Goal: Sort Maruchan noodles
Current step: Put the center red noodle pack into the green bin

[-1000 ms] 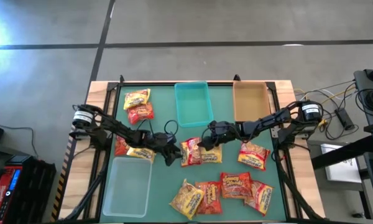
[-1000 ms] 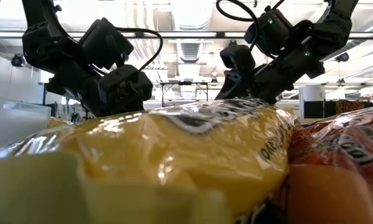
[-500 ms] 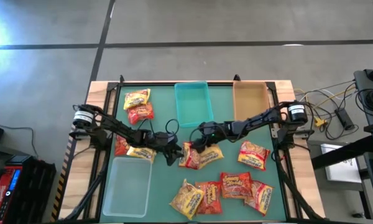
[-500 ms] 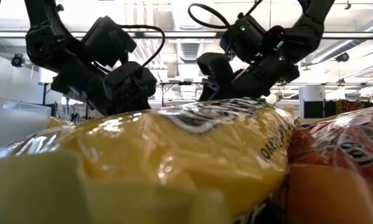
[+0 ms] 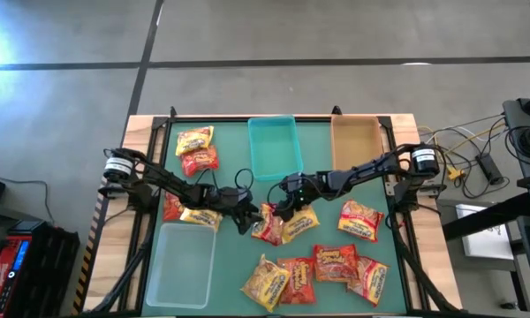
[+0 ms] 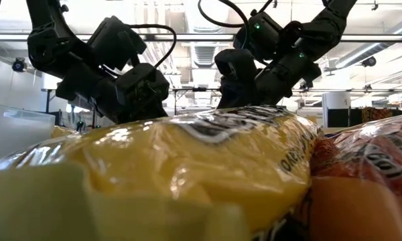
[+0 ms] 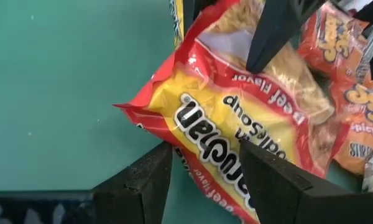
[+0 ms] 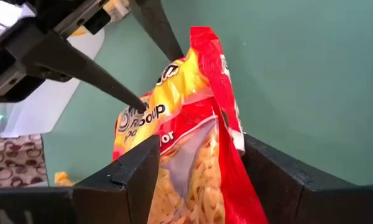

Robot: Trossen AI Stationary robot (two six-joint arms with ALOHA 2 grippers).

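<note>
A red-and-yellow Maruchan packet [image 5: 267, 227] sits mid-table between both grippers. It fills the left wrist view [image 7: 236, 118] and stands tilted in the right wrist view [image 8: 174, 124]. My left gripper [image 5: 246, 218] [image 7: 205, 155] is part open around its end toward the table's left. My right gripper [image 5: 276, 210] [image 8: 202, 162] is closing around its opposite end. A yellow packet [image 5: 300, 221] lies flat beside it on the mat. In the low view the left gripper [image 6: 130, 94] and right gripper [image 6: 241, 77] hang behind a big yellow packet [image 6: 187, 167]. My left gripper has the packet's labelled end [image 7: 202, 177] between its two fingers. One fingertip [image 8: 140, 106] is on the printed face and the other finger passes behind the end seam [image 8: 186, 59]. It comes slanting from the table's left. The packet is tilted. My right gripper has the packet's clear-window end [image 8: 196, 168] between its two fingers. One fingertip [image 7: 255, 62] lies on the window face and the other goes behind the packet. It comes slanting from the table's right. The packet stands tilted on its long edge.
The teal bin [image 5: 274, 147] and tan bin [image 5: 356, 143] stand at the far edge, and the clear bin [image 5: 178, 265] is near left. Packets lie far left [image 5: 197, 150], under the left arm [image 5: 187, 214], at right [image 5: 360, 219] and in a near cluster [image 5: 318, 272].
My right gripper has moved toward the table's left and near edge, up to the packet and my left gripper. The packet lay flat before. It has shifted slightly toward the near edge and tipped up on its edge. My left gripper has kept still.
</note>
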